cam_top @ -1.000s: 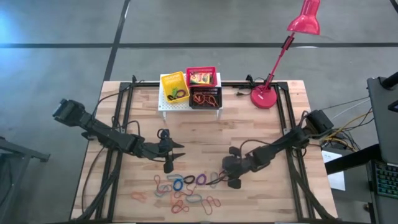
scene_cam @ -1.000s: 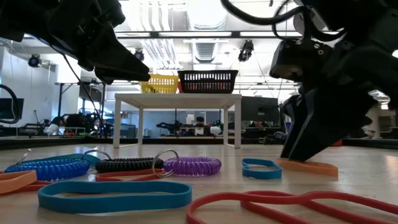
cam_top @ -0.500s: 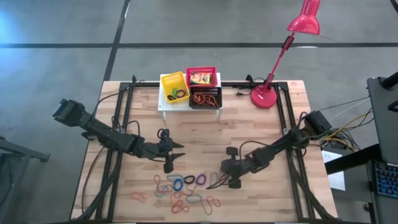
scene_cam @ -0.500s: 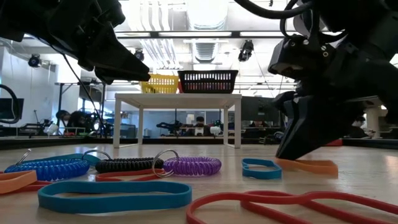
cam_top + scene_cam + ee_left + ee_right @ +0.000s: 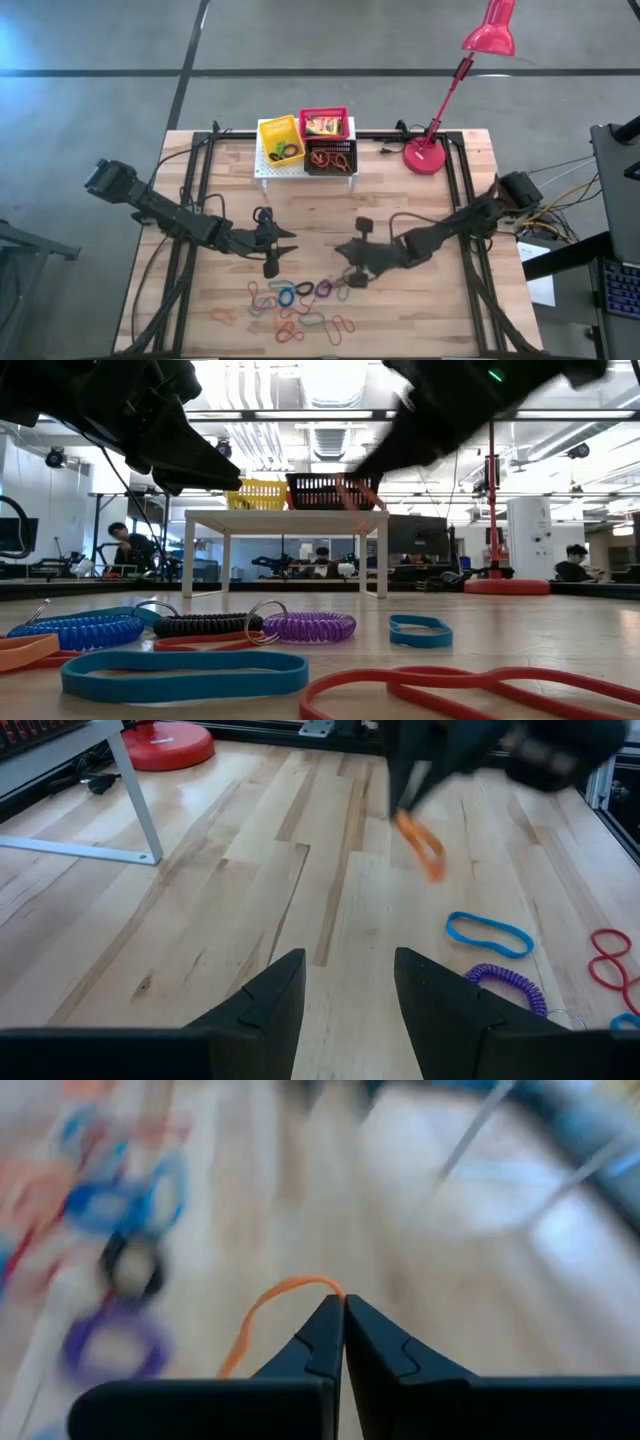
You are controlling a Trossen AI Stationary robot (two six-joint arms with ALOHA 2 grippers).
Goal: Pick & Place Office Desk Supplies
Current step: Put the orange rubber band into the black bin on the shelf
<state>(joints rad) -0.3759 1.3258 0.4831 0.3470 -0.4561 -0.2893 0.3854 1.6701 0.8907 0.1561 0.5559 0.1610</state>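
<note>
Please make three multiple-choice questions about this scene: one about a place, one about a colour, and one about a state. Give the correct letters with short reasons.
1. Where does the lamp stand?
A. at the table's far right, beside the baskets
B. among the loops at the near edge
C. on the floor

2. What colour is the loop in the right gripper?
A. purple
B. orange
C. black

3. How is the left gripper?
A. shut on a blue loop
B. open, holding nothing
C. resting inside a basket

Answers:
1. A: the high view shows its red base on the table to the right of the baskets.
2. B: the right wrist view shows an orange loop pinched at the closed fingertips.
3. B: the left wrist view shows a clear gap between its fingers, with bare table between them.
</note>
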